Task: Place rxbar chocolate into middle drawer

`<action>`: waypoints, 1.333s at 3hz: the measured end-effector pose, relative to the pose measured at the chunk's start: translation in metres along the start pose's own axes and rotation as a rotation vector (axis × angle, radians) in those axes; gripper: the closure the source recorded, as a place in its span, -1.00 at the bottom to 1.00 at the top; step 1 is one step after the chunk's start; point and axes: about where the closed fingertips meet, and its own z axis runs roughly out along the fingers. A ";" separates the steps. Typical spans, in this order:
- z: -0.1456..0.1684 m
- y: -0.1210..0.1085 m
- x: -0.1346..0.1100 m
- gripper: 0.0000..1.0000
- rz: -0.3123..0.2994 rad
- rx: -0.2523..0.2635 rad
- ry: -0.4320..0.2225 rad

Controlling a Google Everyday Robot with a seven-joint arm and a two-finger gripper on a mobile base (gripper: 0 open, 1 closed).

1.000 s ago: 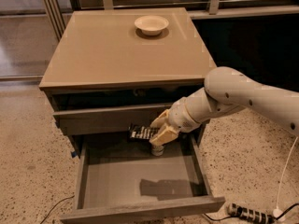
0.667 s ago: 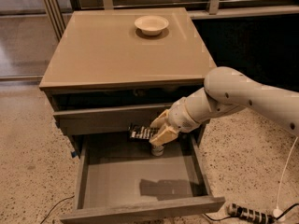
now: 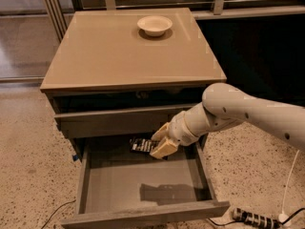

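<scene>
Gripping rxbar chocolate (image 3: 140, 145) with gripper (image 3: 153, 146) jaws closed at frame centre, above middle drawer (image 3: 124, 187) rear; lower toward floor before releasing.

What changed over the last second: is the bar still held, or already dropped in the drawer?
The arm sank slightly, carrying the pincer and the rxbar chocolate a little lower over the back of the open middle drawer. The pincer still grips the bar; nothing was released. The drawer and the bowl on top stayed put.
</scene>
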 end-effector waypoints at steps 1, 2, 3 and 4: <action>0.023 0.006 0.013 1.00 0.006 -0.004 -0.008; 0.047 0.012 0.026 1.00 0.001 -0.007 -0.006; 0.099 0.014 0.061 1.00 -0.027 0.011 0.016; 0.099 0.014 0.061 1.00 -0.027 0.011 0.016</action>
